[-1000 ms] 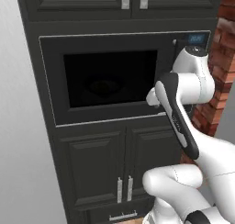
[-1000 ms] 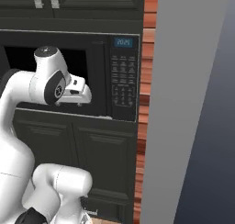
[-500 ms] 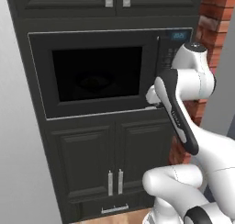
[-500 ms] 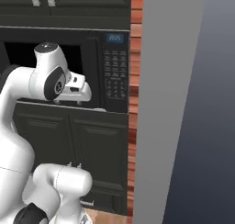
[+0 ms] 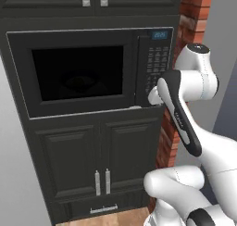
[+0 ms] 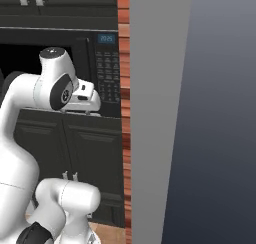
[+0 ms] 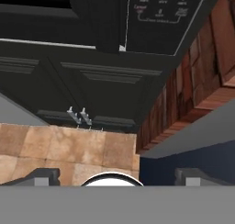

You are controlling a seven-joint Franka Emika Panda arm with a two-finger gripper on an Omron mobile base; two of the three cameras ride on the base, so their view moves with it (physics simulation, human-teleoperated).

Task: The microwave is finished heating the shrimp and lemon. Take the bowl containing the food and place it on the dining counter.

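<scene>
Microwave point(image 5: 88, 72) shut among black cabinet doors point(image 5: 99, 160), brick wall point(image 5: 192, 16) beside.

We see the microwave point(image 5: 88, 72) built into black cabinetry, its dark glass door shut and flush. Behind the glass we make out only a faint round shape, too dim to name. Its button panel point(image 6: 106, 78) sits at the right, with a small blue display point(image 5: 160, 34) above.
</scene>
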